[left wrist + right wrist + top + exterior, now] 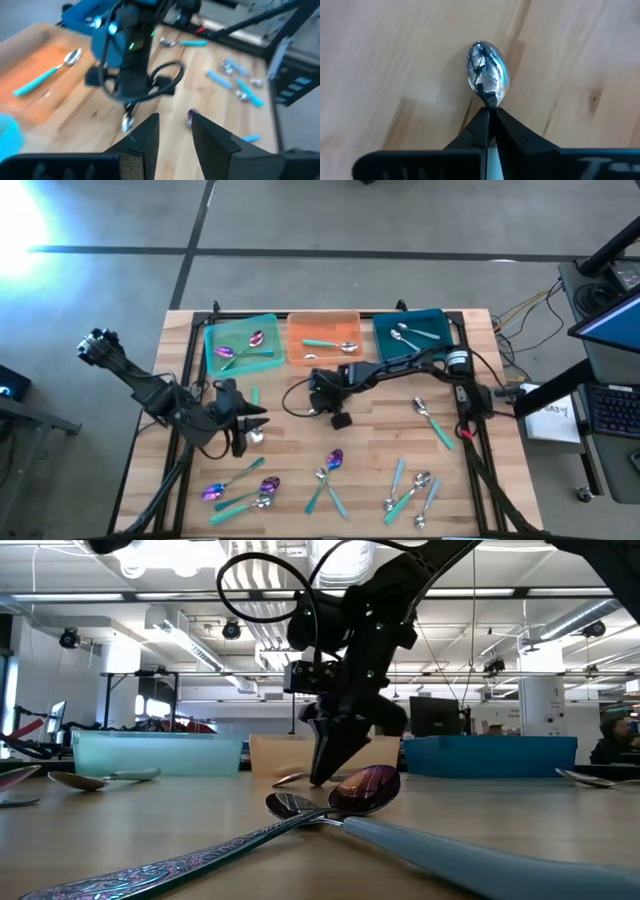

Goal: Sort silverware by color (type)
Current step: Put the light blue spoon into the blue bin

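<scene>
My right gripper [490, 117] [322, 408] stands at the table's middle, pointing down, shut on a silver-headed spoon [488, 75] [290, 778]. My left gripper [174, 131] [250, 425] hovers left of centre, open, with nothing between its fingers. It faces the right gripper. Loose spoons lie along the near edge: purple-headed ones [240, 490], a purple and a silver head side by side [365, 788] [328, 465], and teal-handled ones [410, 490]. The green tray [215, 360] holds purple-headed spoons, the orange tray [300, 360] a teal-handled one, the teal tray [385, 350] silver ones. My right gripper pinches the spoon at its neck [489, 101], just behind the bowl, between its two fingertips. It comes from above, pointing down. The bowl sticks out past the fingertips, low over the wood; the fingers hide most of the handle. Whether the spoon is lifted clear I cannot tell.
Three trays line the far edge. Another teal-handled spoon [432, 420] lies right of centre. A short teal handle [255, 394] and a silver head [256, 437] lie beside the left gripper. Bare wood shows between the two grippers and the near spoons.
</scene>
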Available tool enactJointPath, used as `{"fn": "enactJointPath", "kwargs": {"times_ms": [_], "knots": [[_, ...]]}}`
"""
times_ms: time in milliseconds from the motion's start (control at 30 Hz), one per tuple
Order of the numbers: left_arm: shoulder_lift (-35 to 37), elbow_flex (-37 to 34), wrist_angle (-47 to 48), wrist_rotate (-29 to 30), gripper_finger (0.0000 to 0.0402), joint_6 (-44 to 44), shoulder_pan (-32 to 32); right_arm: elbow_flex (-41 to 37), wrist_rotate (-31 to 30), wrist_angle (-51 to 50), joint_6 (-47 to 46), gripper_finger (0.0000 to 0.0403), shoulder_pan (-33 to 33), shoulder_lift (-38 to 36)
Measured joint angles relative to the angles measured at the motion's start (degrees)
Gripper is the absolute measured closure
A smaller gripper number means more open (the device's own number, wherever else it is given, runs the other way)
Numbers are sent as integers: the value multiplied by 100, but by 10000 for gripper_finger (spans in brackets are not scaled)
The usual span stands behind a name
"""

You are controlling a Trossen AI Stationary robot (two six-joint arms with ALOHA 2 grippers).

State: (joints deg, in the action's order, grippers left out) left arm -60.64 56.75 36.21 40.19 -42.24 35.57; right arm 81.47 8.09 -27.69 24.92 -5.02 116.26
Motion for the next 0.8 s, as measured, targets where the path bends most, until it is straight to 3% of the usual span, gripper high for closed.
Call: {"fn": "enactJointPath", "kwargs": {"times_ms": [500, 800], "knots": [[-1094, -592, 41, 270, 303, -784, -25, -267, -278, -841, -522, 394, -2, -1421], [-1533, -590, -155, 435, 303, -783, -229, -815, -1385, -1334, -867, 396, -138, -2570]]}}
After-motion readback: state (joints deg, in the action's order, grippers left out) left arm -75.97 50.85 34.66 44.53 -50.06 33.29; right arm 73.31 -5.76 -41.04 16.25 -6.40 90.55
